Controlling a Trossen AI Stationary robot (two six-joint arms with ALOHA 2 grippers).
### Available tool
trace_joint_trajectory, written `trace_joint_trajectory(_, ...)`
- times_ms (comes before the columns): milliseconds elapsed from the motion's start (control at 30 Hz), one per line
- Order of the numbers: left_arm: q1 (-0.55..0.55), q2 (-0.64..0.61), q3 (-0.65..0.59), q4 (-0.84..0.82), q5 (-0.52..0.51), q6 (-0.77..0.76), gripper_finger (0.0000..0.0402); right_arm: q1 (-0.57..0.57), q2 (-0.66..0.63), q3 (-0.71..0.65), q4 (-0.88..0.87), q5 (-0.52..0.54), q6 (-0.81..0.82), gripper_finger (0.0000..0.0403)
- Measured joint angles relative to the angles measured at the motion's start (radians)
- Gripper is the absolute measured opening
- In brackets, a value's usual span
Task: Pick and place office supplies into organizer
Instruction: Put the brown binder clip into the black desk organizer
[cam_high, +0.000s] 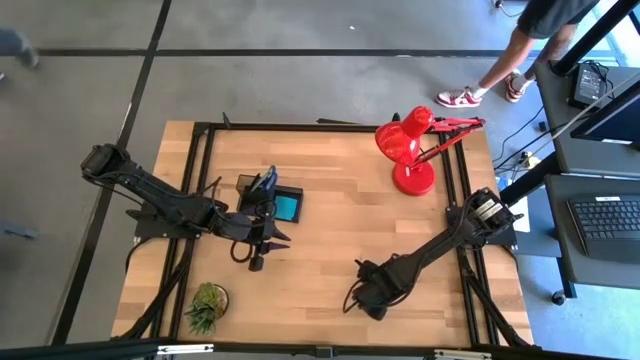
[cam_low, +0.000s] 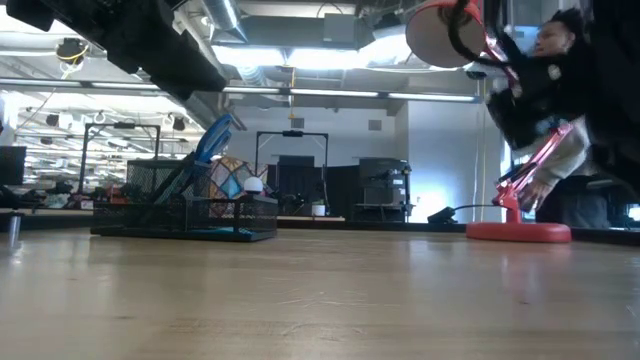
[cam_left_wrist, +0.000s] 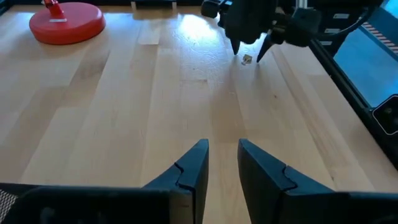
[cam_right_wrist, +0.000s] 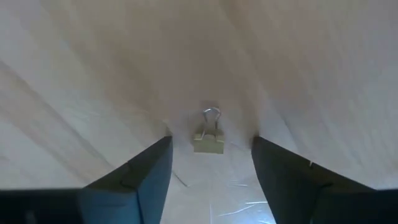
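You see a table (cam_high: 330, 250) of pale, smooth wood with a light sheen, bearing a black wire-mesh organizer (cam_low: 185, 212). The lamp (cam_high: 412, 150) looks glossy red; the binder clip (cam_right_wrist: 208, 141) has a matt body and thin shiny wire handles.

pale gold binder clip (cam_right_wrist: 208, 142), black organizer (cam_high: 262, 198) with cyan pad (cam_high: 287, 207), red lamp (cam_high: 410, 150), light wooden table (cam_high: 340, 230)

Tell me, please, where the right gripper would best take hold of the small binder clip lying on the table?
Probably on the binder clip body, from straight above. The pale folded body lies flat on the table with its wire loop pointing away, and the open right gripper already has one finger on either side of the body. Closing there should pinch its solid flanks; the thin loop would likely slip.
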Motion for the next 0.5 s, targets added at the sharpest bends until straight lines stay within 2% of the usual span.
trace_joint_trajectory(167, 0.000, 0.000, 0.000, 0.000, 0.000, 0.000, 0.0078, -0.001, -0.009, -0.064, 0.083, -0.026, 0.019, 0.0216)
trace_joint_trajectory(400, 0.000, 0.000, 0.000, 0.000, 0.000, 0.000, 0.0079, -0.001, -0.005, -0.065, 0.060, -0.026, 0.015, 0.0187)
trace_joint_trajectory(500, 0.000, 0.000, 0.000, 0.000, 0.000, 0.000, 0.0077, 0.001, -0.004, -0.065, 0.055, 0.011, 0.016, 0.0168)
